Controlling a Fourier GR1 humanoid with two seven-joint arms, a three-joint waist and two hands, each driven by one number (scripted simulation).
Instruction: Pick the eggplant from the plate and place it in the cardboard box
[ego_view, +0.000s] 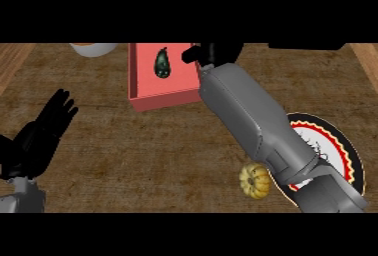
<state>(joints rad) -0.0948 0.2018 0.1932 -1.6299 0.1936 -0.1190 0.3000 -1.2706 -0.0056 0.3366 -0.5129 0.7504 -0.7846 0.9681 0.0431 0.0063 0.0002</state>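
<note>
Dark eggplant (162, 63) inside red box (150, 100)

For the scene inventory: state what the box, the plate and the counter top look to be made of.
Box: matte salmon-red walls, plain and flat, likely cardboard.
Plate: smooth dark surface with a red and cream patterned ring, probably glazed ceramic, though the look leaves that open.
Counter top: mottled brown, rough matte texture; material unclear.

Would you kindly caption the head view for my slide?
Eggplant lies in the box; right hand at its rim, left hand resting open.

I see a brown counter (148, 150). On it sit a red box (159, 97), a plate (347, 150), a small yellow pumpkin (256, 181), and a white bowl (94, 48) at the far edge.
</note>
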